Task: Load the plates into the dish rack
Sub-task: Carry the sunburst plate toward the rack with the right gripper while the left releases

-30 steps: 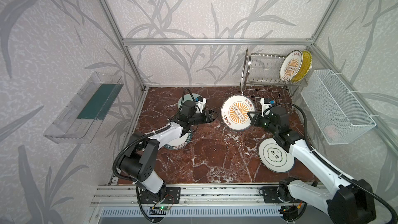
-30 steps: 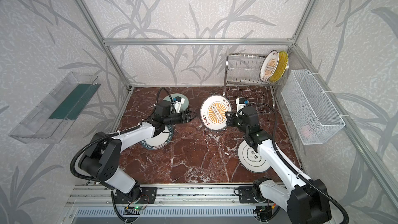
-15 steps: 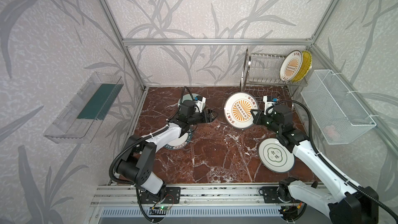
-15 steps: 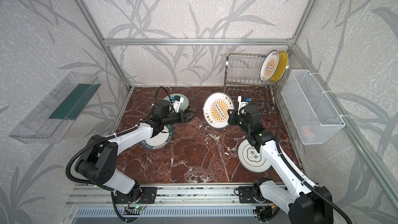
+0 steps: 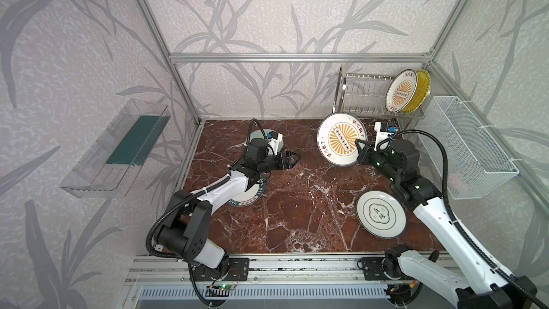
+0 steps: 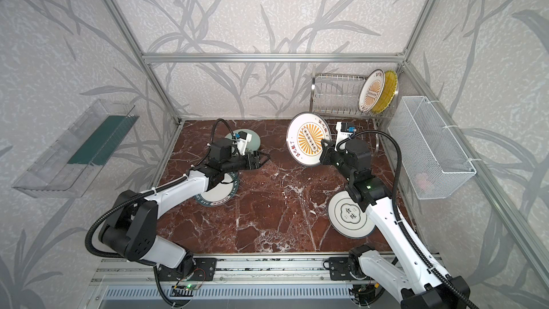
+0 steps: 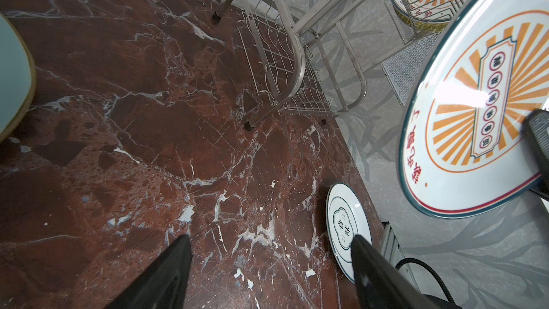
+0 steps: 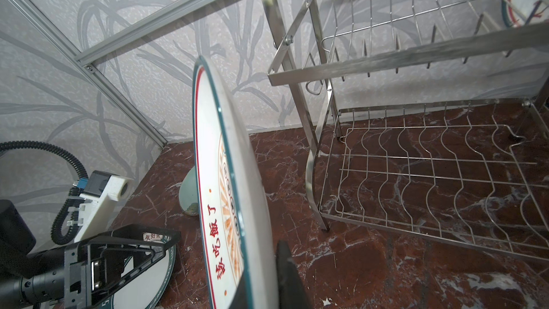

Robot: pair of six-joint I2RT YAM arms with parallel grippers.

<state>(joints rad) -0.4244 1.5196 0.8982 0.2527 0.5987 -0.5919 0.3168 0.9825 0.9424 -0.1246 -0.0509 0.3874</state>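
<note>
My right gripper (image 5: 361, 151) (image 8: 261, 277) is shut on the rim of a white orange-sunburst plate (image 5: 341, 139) (image 8: 228, 203), held nearly on edge above the table, left of the dish rack (image 5: 368, 93) (image 8: 416, 54). The rack's upper tier holds another sunburst plate (image 5: 401, 92) and a yellow plate (image 5: 423, 90) at its right end. My left gripper (image 5: 292, 159) (image 7: 267, 239) is open and empty over bare marble. A cloud-emblem plate (image 5: 381, 214) lies flat. A teal-rimmed plate (image 5: 248, 196) lies under my left arm, and a pale green plate (image 5: 258, 138) behind its wrist.
A white mesh basket (image 5: 469, 144) hangs on the right wall beside the rack. A clear plastic tray (image 5: 118, 147) is fixed to the left wall. Aluminium frame posts edge the marble table (image 5: 297, 203). The rack's lower tier (image 8: 445, 179) holds nothing.
My right gripper has carried the sunburst plate up and back toward the rack, tilting it more upright. The left gripper has barely moved and stays open.
</note>
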